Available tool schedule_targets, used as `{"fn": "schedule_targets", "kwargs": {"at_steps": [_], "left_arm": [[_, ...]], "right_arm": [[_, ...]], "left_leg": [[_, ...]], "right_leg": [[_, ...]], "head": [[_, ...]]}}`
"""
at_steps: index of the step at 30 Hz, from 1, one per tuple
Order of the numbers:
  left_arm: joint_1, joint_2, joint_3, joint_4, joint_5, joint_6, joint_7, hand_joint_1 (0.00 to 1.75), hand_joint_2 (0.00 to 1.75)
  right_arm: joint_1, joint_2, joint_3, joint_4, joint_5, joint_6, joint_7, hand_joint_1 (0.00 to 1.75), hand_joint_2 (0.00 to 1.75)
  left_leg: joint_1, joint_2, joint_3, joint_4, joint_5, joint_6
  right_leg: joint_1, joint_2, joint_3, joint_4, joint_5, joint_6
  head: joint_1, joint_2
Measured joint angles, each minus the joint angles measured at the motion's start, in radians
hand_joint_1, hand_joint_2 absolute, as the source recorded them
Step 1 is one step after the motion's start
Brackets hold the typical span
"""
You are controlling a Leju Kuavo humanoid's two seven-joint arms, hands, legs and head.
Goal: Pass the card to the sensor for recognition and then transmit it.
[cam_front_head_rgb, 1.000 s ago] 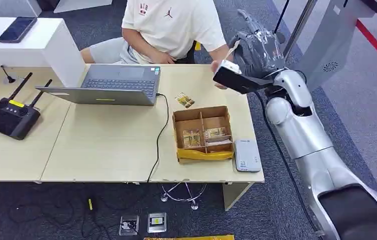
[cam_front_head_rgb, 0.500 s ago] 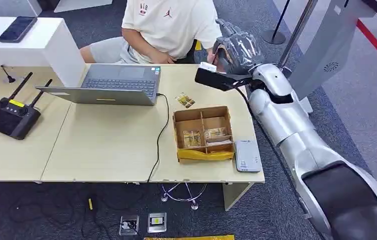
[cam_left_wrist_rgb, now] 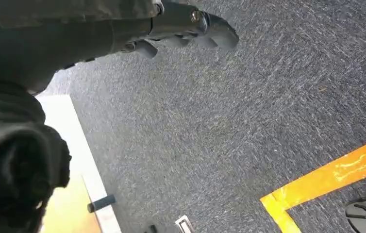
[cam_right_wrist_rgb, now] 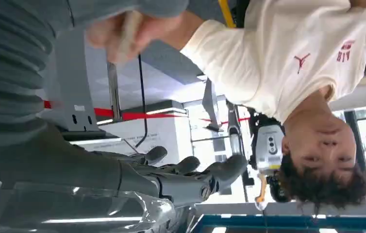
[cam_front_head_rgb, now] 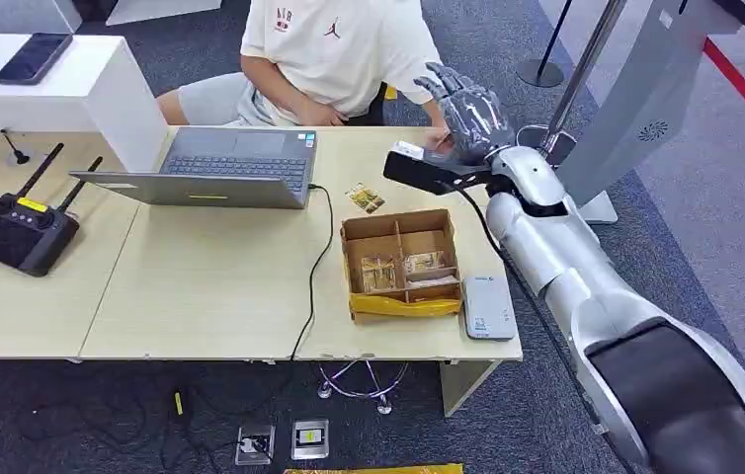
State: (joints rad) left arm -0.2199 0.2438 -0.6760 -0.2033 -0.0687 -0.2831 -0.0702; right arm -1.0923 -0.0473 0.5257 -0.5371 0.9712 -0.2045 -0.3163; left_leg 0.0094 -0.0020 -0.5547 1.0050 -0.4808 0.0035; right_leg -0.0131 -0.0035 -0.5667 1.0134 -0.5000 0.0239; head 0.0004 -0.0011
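Although the right hand (cam_front_head_rgb: 467,104) is raised at the desk's (cam_front_head_rgb: 210,286) far edge, about 1 o'clock from the cardboard box (cam_front_head_rgb: 400,219), it holds nothing. Its fingers (cam_right_wrist_rgb: 205,177) are stretched out and spread wide. Just beyond it a person's hand (cam_right_wrist_rgb: 123,29) pinches a pale, flat, blurred thing, which I judge to be the card (cam_right_wrist_rgb: 131,25). It is near the robot's palm but apart from it. The blur leaves it unclear whether this really is the card.

More cards (cam_front_head_rgb: 380,273) lie in the box's near compartments. A small patterned packet (cam_front_head_rgb: 364,198) sits on the desk at 11 o'clock from the box. The white sensor (cam_front_head_rgb: 488,307) lies flat just beside the box at 4 o'clock, close to the desk's front corner.

A card like this should be very light, thin and stiff, with a slick face. It would slide out of a loose hold and is awkward to lift off a flat surface. The best hold is probably a pinch across one short edge between thumb and fingers. That leaves most of the face free to lay over the sensor.

Meanwhile the left hand (cam_left_wrist_rgb: 186,26) hangs over grey carpet (cam_left_wrist_rgb: 268,111) marked with orange tape (cam_left_wrist_rgb: 326,174). Nothing shows in it, though I cannot tell how far its fingers are parted.
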Motion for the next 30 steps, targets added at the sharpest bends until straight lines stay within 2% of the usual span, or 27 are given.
{"fn": "schedule_targets", "kwargs": {"at_steps": [8,11,13,16,20,23,25,30], "left_arm": [[0.019,0.000,0.000,0.000,0.021,0.000,-0.006,0.00,0.00],[0.034,0.000,0.002,0.000,0.040,0.000,-0.012,0.00,0.00],[0.046,-0.003,0.003,0.000,0.049,0.000,-0.012,0.00,0.00],[0.057,-0.003,0.008,0.000,0.059,0.000,-0.012,0.00,0.00],[0.057,-0.003,0.009,0.000,0.074,0.000,-0.008,0.00,0.00],[0.059,-0.006,0.017,0.000,0.095,0.000,0.003,0.00,0.00],[0.066,-0.007,0.025,0.000,0.105,0.000,0.010,0.00,0.00],[0.066,-0.014,0.042,0.000,0.123,0.000,0.014,0.00,0.00]], "right_arm": [[0.027,-0.068,-0.026,-0.002,-0.112,-0.215,-0.033,0.00,1.75],[0.065,-0.123,-0.074,-0.012,-0.227,-0.341,-0.051,0.00,1.75],[0.095,-0.174,-0.122,-0.012,-0.307,-0.403,-0.085,0.00,1.75],[0.142,-0.254,-0.199,-0.012,-0.356,-0.421,-0.104,0.00,1.75],[0.203,-0.325,-0.315,-0.012,-0.356,-0.426,-0.107,0.00,1.75],[0.273,-0.411,-0.457,0.004,-0.519,-0.425,-0.122,0.00,1.75],[0.322,-0.459,-0.537,0.025,-0.618,-0.425,-0.109,0.00,1.75],[0.525,-0.538,-0.749,0.095,-0.757,-0.426,-0.040,0.00,1.75]], "left_leg": [[0.000,0.000,0.000,0.000,0.000,0.000],[-0.001,-0.001,0.001,0.001,0.000,0.000],[-0.001,-0.001,0.001,0.001,0.000,0.000],[-0.002,0.000,0.000,0.001,-0.001,0.001],[-0.002,0.001,0.003,0.001,-0.002,0.001],[-0.002,-0.007,0.001,0.001,-0.002,0.001],[-0.002,-0.006,0.001,0.001,-0.003,0.001],[-0.002,-0.004,0.001,0.001,-0.006,0.002]], "right_leg": [[0.000,0.000,0.000,-0.001,0.000,0.000],[0.000,-0.002,0.000,-0.002,0.000,0.000],[-0.001,-0.002,0.001,-0.002,0.000,0.000],[-0.002,-0.001,0.001,-0.002,0.000,0.000],[-0.002,0.000,0.000,-0.002,0.000,0.000],[-0.002,-0.009,0.002,-0.003,-0.002,0.001],[-0.002,-0.008,0.002,-0.003,-0.002,0.000],[-0.002,-0.006,0.002,-0.003,-0.004,0.001]], "head": [[0.000,0.000],[0.000,0.000],[0.000,0.000],[-0.001,0.000],[-0.002,0.000],[-0.001,0.000],[0.000,0.000],[-0.001,0.000]]}}
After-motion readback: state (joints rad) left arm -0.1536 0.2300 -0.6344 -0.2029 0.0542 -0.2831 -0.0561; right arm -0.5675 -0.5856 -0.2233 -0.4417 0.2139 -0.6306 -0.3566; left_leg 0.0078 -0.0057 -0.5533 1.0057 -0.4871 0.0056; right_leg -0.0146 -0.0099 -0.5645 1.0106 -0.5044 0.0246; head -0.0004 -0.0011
